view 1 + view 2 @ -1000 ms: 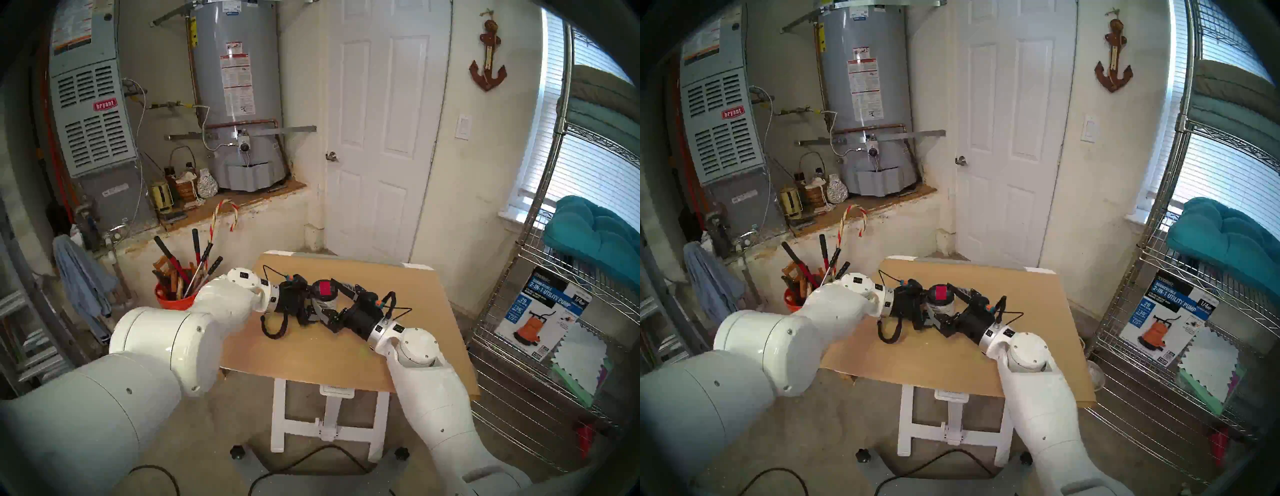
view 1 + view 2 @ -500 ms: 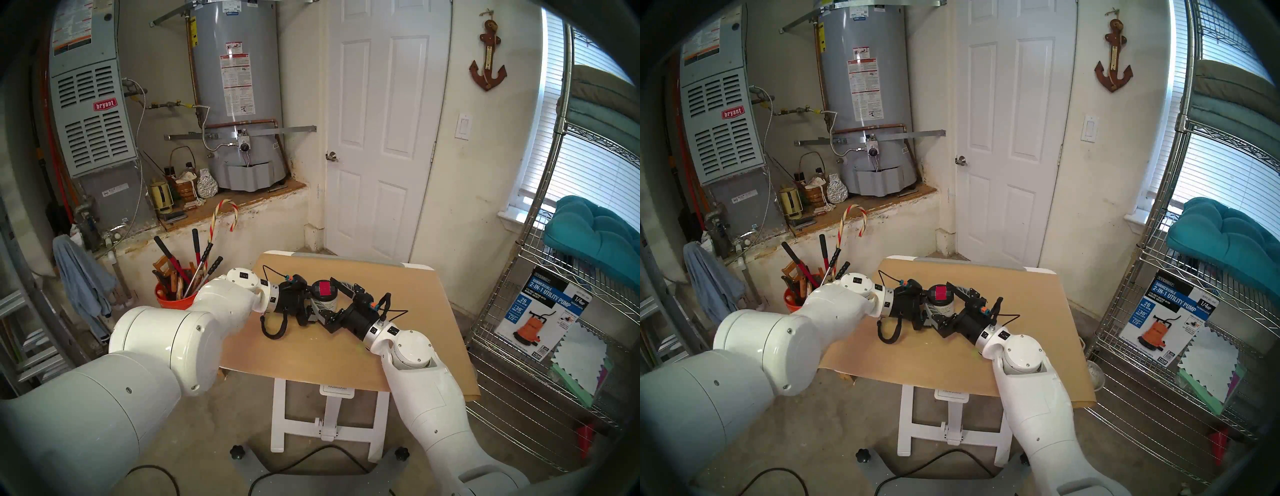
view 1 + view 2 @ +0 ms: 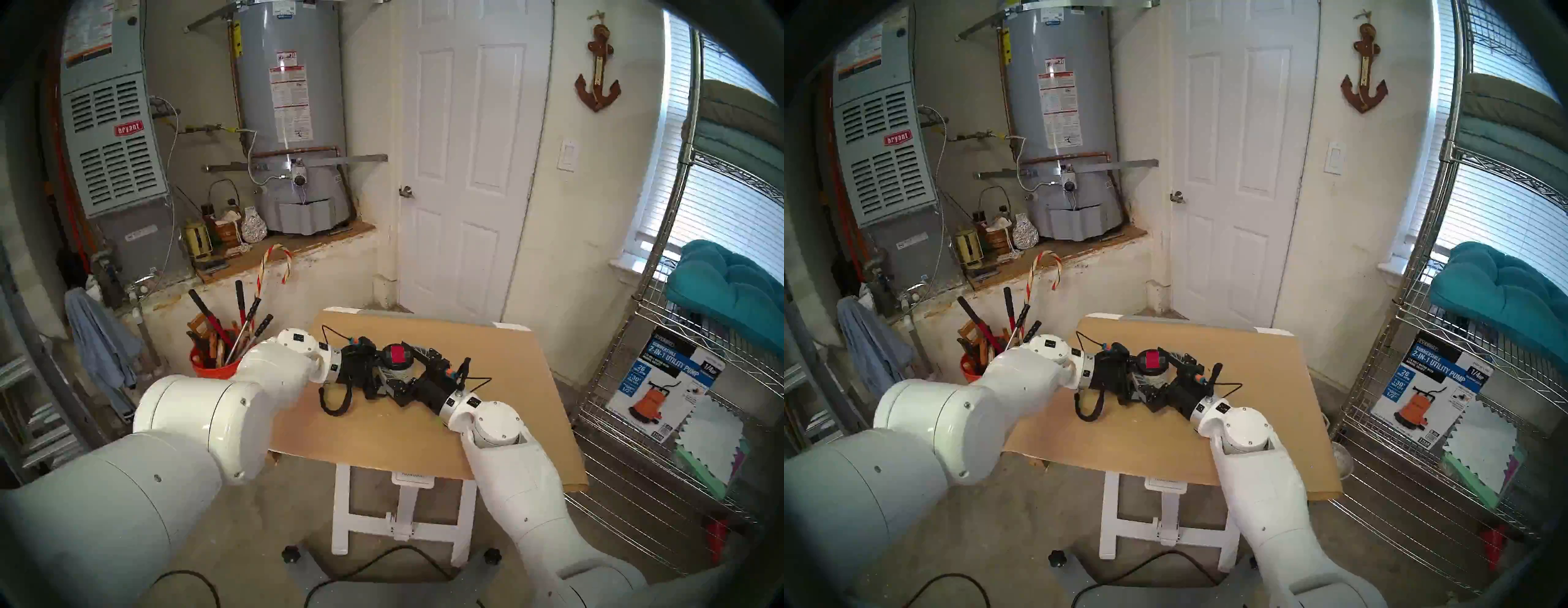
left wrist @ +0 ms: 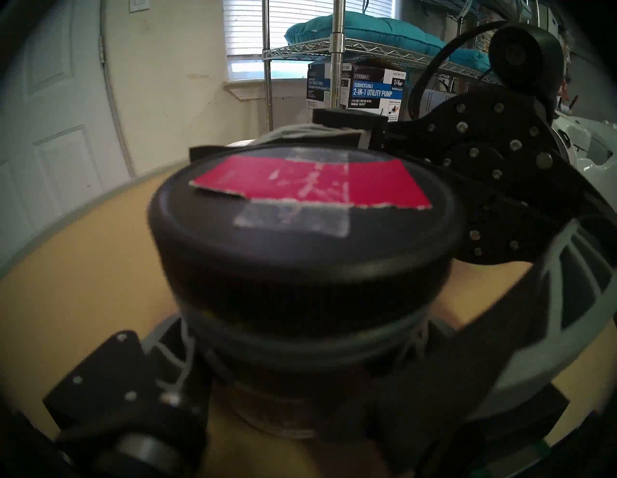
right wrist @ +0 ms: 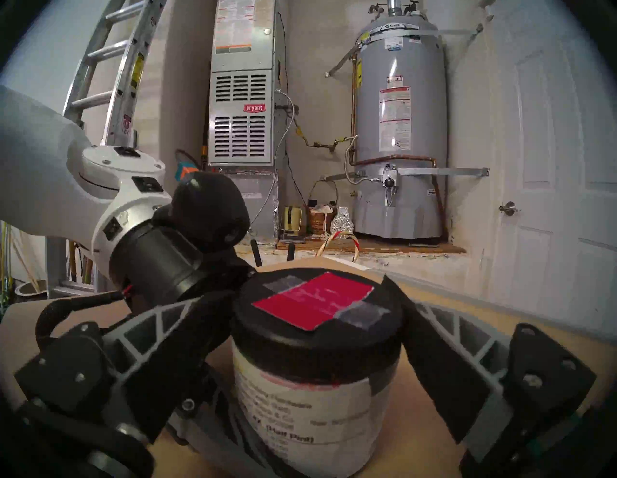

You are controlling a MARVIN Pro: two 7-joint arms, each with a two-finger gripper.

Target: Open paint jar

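Observation:
The paint jar (image 3: 399, 373) stands upright on the tan table (image 3: 382, 433), with a black lid (image 3: 397, 356) bearing a red-pink patch. My left gripper (image 3: 384, 377) comes in from the left and is shut low on the jar's labelled body (image 5: 310, 417). My right gripper (image 3: 403, 365) comes in from the right. In the right wrist view its fingers (image 5: 430, 350) stand open on both sides of the lid (image 5: 314, 310). In the left wrist view the lid (image 4: 300, 217) fills the middle and sits on the jar.
An orange bucket of long-handled tools (image 3: 212, 365) stands off the table's left edge. A wire shelf (image 3: 628, 361) with a pump box (image 3: 662, 382) stands to the right. A coiled black cable (image 3: 335, 399) hangs from the left wrist onto the table.
My right arm has moved in toward the jar and its fingers have stayed wide open. The left gripper and the jar have stayed put.

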